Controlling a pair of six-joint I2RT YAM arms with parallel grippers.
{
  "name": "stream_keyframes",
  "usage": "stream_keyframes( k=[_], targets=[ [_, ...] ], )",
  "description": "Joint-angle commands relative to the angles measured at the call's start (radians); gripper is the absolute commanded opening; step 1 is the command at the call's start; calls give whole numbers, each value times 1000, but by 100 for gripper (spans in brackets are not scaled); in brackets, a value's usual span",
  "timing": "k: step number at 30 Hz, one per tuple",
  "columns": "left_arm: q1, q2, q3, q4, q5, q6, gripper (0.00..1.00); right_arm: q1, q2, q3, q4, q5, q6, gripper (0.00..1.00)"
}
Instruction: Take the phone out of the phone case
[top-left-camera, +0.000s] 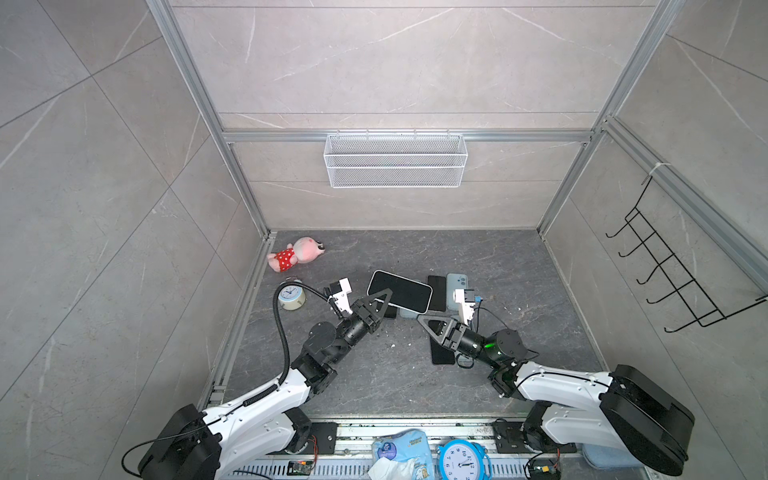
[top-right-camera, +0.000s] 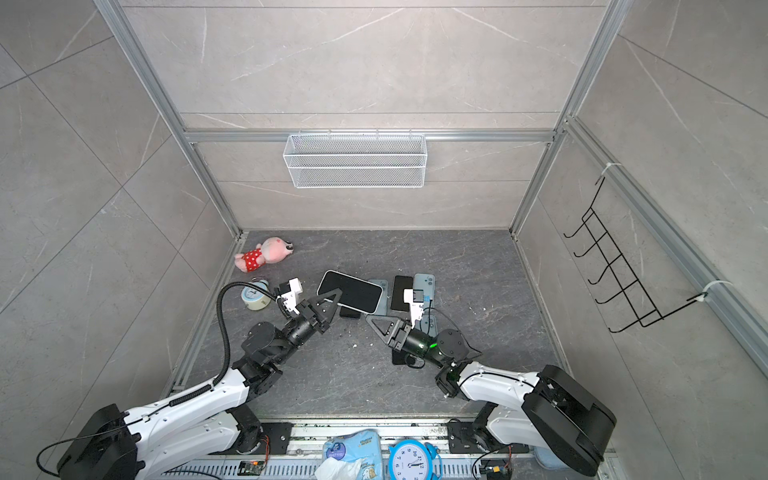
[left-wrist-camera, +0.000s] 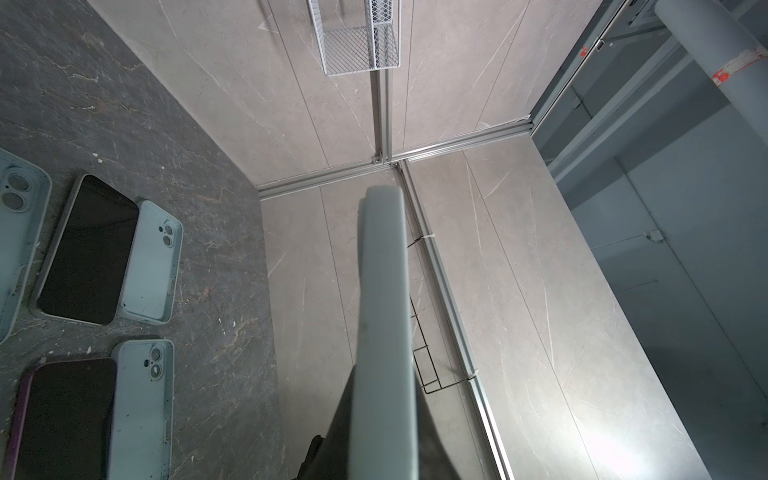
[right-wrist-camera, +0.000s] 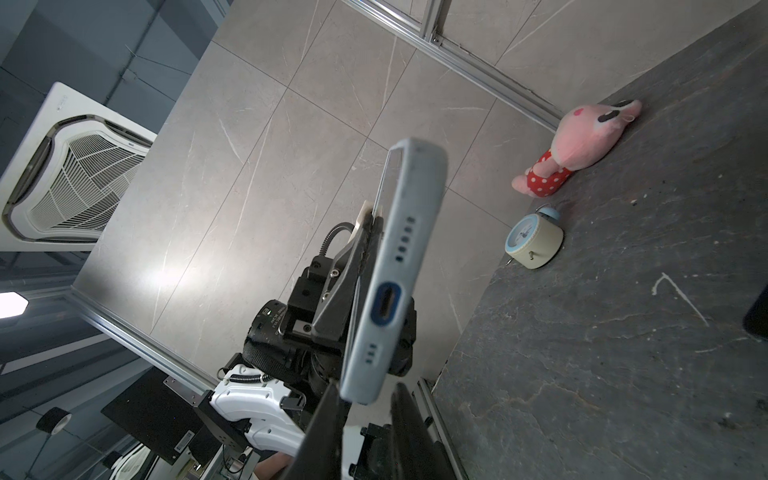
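Observation:
A phone (top-left-camera: 400, 291) with a black screen sits in a pale blue phone case (right-wrist-camera: 399, 257) and is held above the table, tilted. My left gripper (top-left-camera: 384, 297) is shut on its long side. In the left wrist view the case's edge (left-wrist-camera: 384, 291) runs straight out from between the dark fingers (left-wrist-camera: 343, 440). My right gripper (right-wrist-camera: 365, 388) is open at the case's near corner. That corner lies between the jaws against one finger (right-wrist-camera: 328, 411), with a gap to the other finger. In both top views the right gripper (top-right-camera: 370, 319) points at the near end of the phone.
Other phones (left-wrist-camera: 89, 249) and empty pale blue cases (left-wrist-camera: 151, 262) lie on the dark table right of the held phone, and one phone (top-left-camera: 440, 353) lies under my right arm. An alarm clock (top-left-camera: 291, 296) and a plush pig (top-left-camera: 297, 253) sit at the left. A wire basket (top-left-camera: 395, 160) hangs on the back wall.

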Motion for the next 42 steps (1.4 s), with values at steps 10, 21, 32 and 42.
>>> stream_keyframes(
  k=[10,21,32,42],
  targets=[
    [-9,-30,12,110,25,12,0,3,12,37,40,-1,2,27],
    [-9,-34,13,110,42,28,0,-3,25,36,64,-4,13,5],
    [-23,-17,95,42,84,-76,0,-12,2,2,13,-115,-285,0],
    [-124,-21,159,-62,51,-29,0,-79,116,-32,57,-70,-453,0]
  ],
)
